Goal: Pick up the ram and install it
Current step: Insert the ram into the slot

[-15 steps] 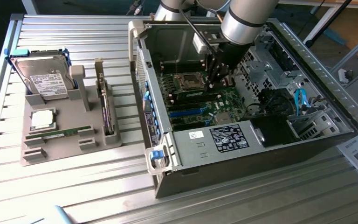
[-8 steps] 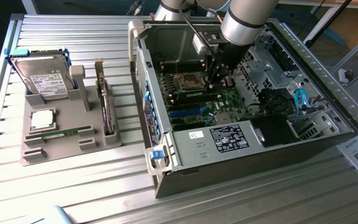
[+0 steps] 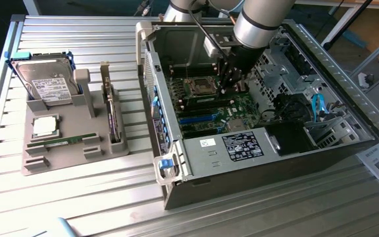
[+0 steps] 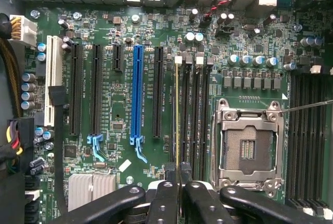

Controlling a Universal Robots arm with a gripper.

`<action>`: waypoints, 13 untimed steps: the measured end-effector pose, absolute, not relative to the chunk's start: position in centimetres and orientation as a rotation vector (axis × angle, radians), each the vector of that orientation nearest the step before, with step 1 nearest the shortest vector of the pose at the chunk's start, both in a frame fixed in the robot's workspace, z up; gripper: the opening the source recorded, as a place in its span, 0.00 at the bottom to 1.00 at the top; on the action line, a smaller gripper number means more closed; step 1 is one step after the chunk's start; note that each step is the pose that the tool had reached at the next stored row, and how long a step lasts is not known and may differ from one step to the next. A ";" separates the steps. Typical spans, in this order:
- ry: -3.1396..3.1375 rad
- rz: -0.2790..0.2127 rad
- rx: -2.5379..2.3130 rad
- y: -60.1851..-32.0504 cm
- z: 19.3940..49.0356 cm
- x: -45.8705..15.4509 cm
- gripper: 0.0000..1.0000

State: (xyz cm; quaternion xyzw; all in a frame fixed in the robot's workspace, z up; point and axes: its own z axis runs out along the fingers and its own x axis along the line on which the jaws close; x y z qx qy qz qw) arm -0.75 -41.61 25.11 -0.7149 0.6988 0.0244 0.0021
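**Exterior view:** We see the arm's dark claw (image 3: 228, 84) hanging inside the open grey metal computer case (image 3: 176, 168) on the slatted metal desk (image 3: 77, 207). It is poised over the green motherboard (image 3: 209, 106).

**Wrist view:** We see the black fingers (image 4: 165, 198) clamped on the ram (image 4: 177, 109), a thin green circuit-board stick seen edge-on as a pale line. It reaches straight out from the claw. Its long axis runs parallel with the long black memory slots (image 4: 195, 114), on their side away from the square silver processor socket (image 4: 248, 143). We cannot tell whether it is seated.
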 end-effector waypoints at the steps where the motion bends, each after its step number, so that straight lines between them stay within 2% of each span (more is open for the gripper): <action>1: 2.201 0.077 -2.235 -41.6 25.1 -0.8 0.12; 13: 2.219 0.076 -2.216 -41.6 24.4 -0.8 0.12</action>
